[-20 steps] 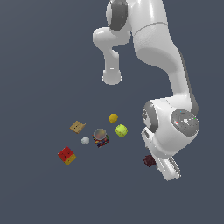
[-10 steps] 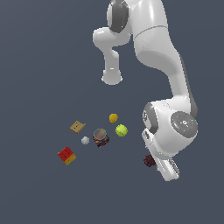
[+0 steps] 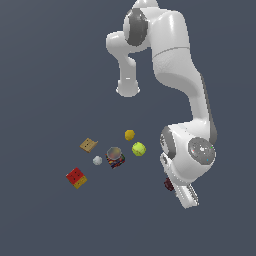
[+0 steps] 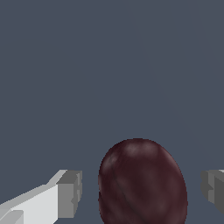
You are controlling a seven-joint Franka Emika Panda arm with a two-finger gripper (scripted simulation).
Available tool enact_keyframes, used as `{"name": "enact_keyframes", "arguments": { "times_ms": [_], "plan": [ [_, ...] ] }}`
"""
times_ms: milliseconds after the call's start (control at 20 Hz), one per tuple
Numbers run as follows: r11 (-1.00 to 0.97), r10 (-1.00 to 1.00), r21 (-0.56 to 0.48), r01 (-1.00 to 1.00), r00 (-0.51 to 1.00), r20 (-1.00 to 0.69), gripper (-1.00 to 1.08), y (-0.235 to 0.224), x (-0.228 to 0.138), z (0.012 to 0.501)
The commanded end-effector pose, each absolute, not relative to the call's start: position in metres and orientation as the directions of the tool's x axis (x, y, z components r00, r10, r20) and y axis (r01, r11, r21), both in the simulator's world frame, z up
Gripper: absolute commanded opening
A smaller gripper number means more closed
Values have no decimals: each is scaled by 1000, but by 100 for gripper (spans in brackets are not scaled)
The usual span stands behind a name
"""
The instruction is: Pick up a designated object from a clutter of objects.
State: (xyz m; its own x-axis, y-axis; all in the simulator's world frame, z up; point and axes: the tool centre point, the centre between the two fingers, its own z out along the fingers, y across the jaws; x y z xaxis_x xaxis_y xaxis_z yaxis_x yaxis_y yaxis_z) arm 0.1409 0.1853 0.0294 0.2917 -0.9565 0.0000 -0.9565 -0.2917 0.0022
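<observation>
Bending low at the exterior view's 4 o'clock, the arm (image 3: pixel 182 95) sets its gripper (image 4: pixel 140 192) around the maroon ball (image 4: pixel 142 181). Both fingers (image 4: pixel 69 194) stand apart from it, gripping nothing. The can (image 3: pixel 115 157) sits near centre.

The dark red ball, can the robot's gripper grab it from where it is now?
Probably yes. In the wrist view the dark red ball sits between the open gripper's fingers, gaps on both sides, nothing between them.
</observation>
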Motion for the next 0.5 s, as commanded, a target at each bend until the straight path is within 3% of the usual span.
{"name": "enact_keyframes", "arguments": {
  "times_ms": [0,100,150,450],
  "plan": [
    [-292,-957,0,-957,292,0,100,186,142,27],
    [-292,-957,0,-957,292,0,100,186,143,28],
    [-292,-957,0,-957,292,0,-100,186,143,28],
    [-292,-957,0,-957,292,0,-100,186,143,28]
  ]
}}
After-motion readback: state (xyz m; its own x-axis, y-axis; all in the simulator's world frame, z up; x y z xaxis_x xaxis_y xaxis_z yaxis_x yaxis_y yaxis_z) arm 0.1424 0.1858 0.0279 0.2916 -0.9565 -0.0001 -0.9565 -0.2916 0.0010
